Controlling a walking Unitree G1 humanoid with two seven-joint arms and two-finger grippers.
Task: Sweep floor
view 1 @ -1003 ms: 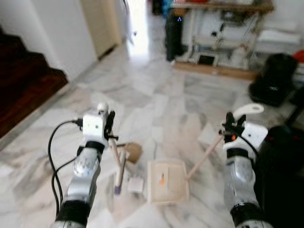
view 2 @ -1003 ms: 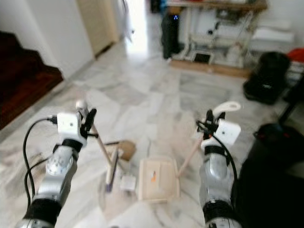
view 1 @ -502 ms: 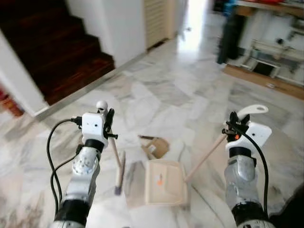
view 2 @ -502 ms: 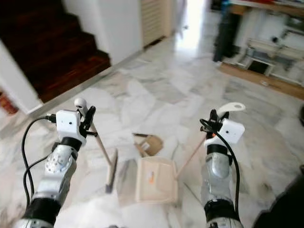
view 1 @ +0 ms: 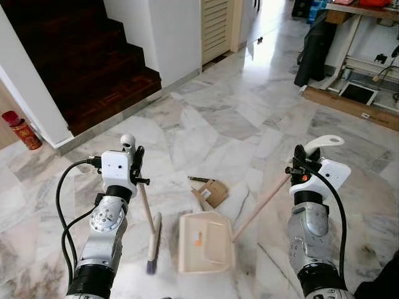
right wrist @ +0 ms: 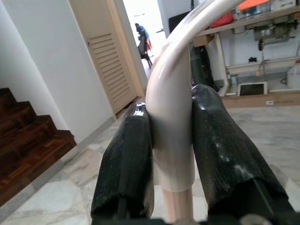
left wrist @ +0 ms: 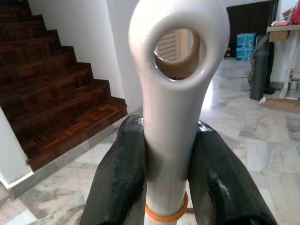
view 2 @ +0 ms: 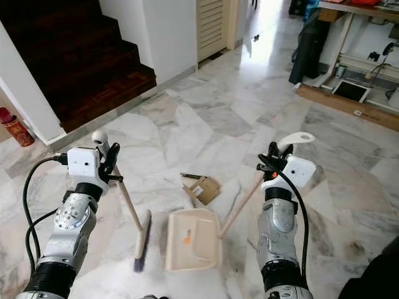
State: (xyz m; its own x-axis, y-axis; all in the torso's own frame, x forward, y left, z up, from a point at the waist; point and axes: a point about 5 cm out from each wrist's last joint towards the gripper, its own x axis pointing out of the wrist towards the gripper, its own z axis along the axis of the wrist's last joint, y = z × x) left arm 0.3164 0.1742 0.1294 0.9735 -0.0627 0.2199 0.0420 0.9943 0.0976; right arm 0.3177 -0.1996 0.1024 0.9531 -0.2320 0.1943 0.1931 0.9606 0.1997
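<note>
both: left hand [left wrist: 168, 187] grips broom [view 1: 151, 240], right hand [right wrist: 171, 164] dustpan [view 1: 206, 243].

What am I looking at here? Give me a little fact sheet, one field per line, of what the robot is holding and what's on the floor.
Left gripper: shut on the broom handle, near its looped top
Right gripper: shut on the dustpan handle, near its curved end
Broom head: down on the floor, left of the dustpan
Dustpan: cream, resting flat on the marble floor
Rubbish: cardboard scrap lying just beyond the dustpan
Surroundings: dark wooden stairs to the left, louvred door ahead
</note>
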